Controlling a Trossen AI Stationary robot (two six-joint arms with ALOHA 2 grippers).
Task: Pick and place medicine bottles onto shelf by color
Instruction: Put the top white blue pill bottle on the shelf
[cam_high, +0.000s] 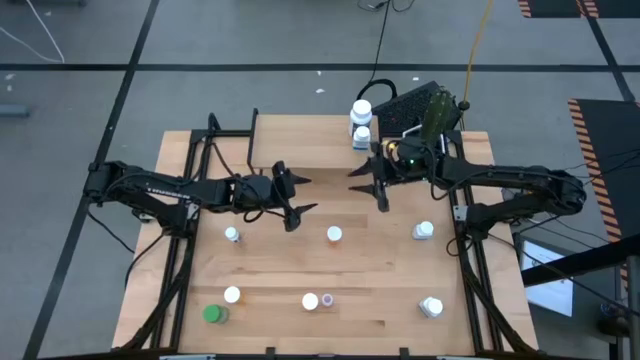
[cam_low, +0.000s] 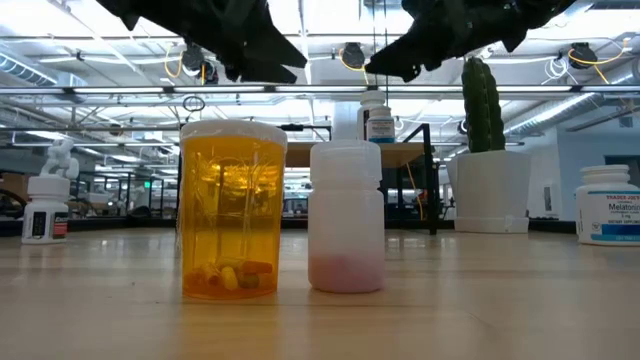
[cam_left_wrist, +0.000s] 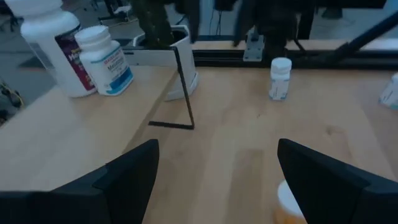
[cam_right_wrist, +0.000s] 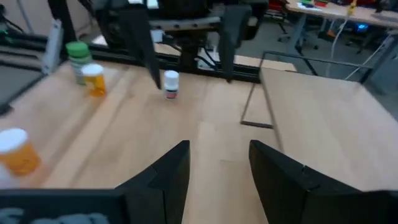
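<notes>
The shelf stands at the table's far middle; it also shows in the right wrist view. Two white bottles stand at its right end, next to a cactus pot. Other bottles stand upright on the tabletop: white, orange, white, orange, green, orange, tiny purple, white. My left gripper and my right gripper hover open and empty in front of the shelf, facing each other.
Black frame rails run along the table's left and right sides. A dark keyboard-like object lies behind the pot. The shelf's thin black leg stands near the two white bottles. Bare wood lies between the grippers and the middle row of bottles.
</notes>
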